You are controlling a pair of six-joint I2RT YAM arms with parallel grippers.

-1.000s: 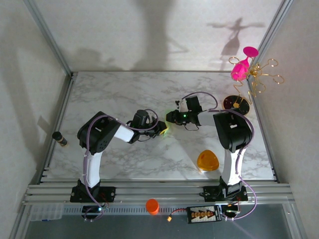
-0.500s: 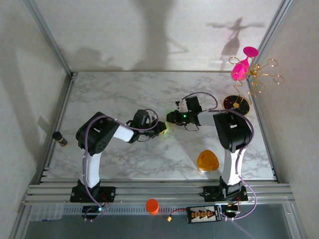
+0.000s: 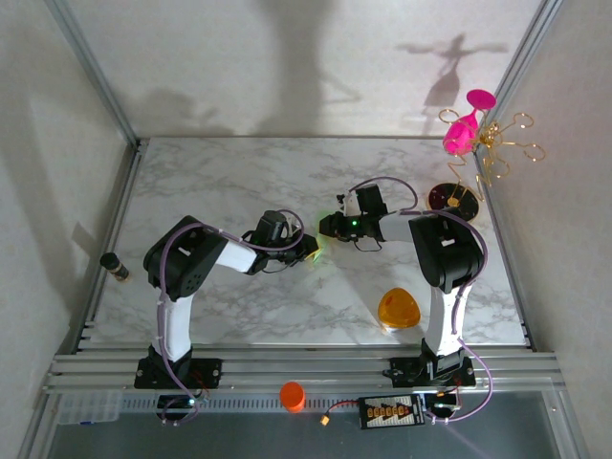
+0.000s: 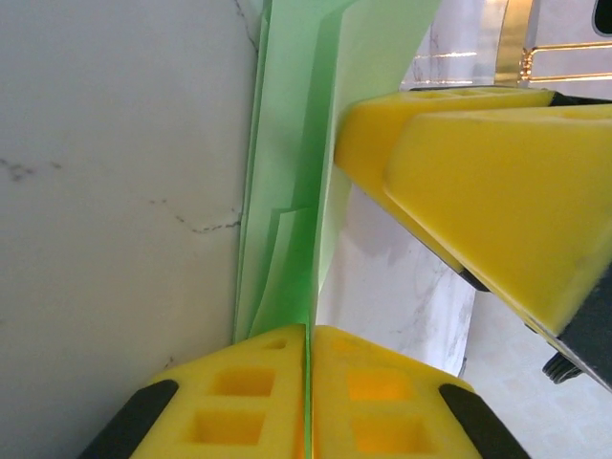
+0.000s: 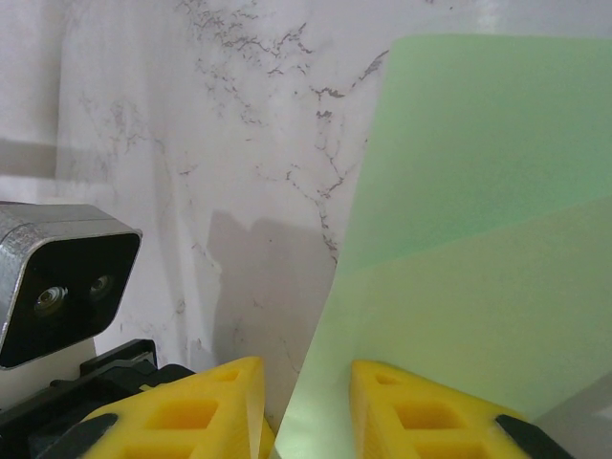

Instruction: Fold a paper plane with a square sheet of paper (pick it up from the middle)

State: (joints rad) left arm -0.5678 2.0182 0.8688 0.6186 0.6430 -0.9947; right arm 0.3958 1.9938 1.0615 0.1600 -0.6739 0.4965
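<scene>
The sheet of paper (image 4: pixel 287 191) is pale green and folded lengthwise into overlapping layers, standing on edge just above the marble table (image 3: pixel 229 182). In the top view it is a small green glint (image 3: pixel 319 245) between the two grippers at mid-table. My left gripper (image 4: pixel 308 327) is shut on its near end, also seen from above (image 3: pixel 308 249). My right gripper (image 5: pixel 306 368) is open; the paper (image 5: pixel 478 191) passes through the gap and lies against the right-hand finger (image 5: pixel 421 402). The right gripper's fingers (image 4: pixel 459 163) are beside the paper in the left wrist view.
An orange rounded-triangle object (image 3: pixel 399 309) lies front right. A pink glass on a gold wire stand (image 3: pixel 473 129) and a black disc (image 3: pixel 452 198) are at the back right. A dark bottle (image 3: pixel 116 267) sits by the left rail and an orange cup (image 3: pixel 293 395) on the front frame.
The left arm's elbow has drifted slightly to the left. Both grippers and the paper stay in the same spot at mid-table.
</scene>
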